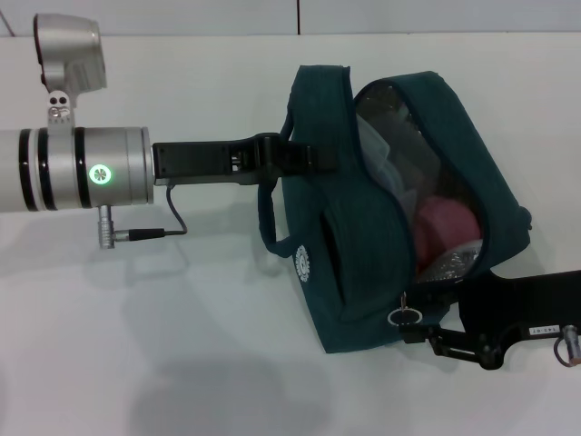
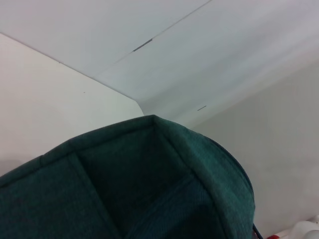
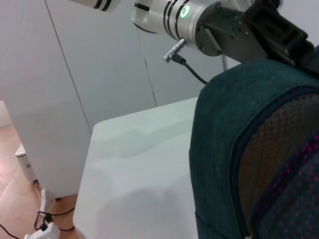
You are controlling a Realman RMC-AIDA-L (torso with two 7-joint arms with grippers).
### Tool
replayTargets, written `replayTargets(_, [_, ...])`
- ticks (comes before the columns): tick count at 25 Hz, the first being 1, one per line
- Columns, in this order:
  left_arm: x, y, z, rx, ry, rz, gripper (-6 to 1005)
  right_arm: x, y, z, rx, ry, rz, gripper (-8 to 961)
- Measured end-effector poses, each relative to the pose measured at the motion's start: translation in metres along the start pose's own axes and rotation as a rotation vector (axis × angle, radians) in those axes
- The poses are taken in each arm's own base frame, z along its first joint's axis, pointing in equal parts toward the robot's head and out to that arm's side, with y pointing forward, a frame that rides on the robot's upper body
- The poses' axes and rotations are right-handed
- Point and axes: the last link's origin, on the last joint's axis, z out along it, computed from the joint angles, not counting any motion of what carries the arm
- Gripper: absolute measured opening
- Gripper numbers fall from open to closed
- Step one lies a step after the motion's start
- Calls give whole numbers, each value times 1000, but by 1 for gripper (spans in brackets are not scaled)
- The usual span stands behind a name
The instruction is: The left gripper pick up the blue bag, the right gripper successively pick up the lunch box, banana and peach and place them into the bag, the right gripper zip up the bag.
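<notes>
The blue bag point(image 1: 363, 272) rests on the white table, its mouth gaping toward the right. My left gripper point(image 1: 272, 156) reaches in from the left and is shut on the bag's handle strap; the right wrist view shows it point(image 3: 279, 35) over the bag's top point(image 3: 239, 124). Inside the bag I see the clear lunch box point(image 1: 386, 159) and the pink peach point(image 1: 445, 227). The banana is hidden. My right gripper point(image 1: 419, 334) sits at the bag's lower right corner, right beside the zipper pull point(image 1: 404, 315) with its small ring. Bag fabric point(image 2: 124, 189) fills the lower part of the left wrist view.
The white table point(image 1: 182, 345) stretches around the bag, with its back edge meeting a pale wall point(image 1: 300, 16). A cable point(image 1: 168, 227) loops under my left wrist. In the right wrist view the table's side edge point(image 3: 89, 149) drops to the floor beside white cabinets.
</notes>
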Motion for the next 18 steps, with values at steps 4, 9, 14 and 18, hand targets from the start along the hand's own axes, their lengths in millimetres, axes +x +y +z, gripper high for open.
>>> replayTargets(4, [0,0,0,0,0,0,61,1,0,-1,3,-1,2,239])
replayTargets(9, [0,0,0,0,0,0,62,1,1,-1,4,1,14,234])
replayTargets(14, [0,0,0,0,0,-1,62,2,1,-1,4,5,16,229])
replayTargets(18, [0,0,0,1,0,-1,62,3,0,-1,11,8,11,167])
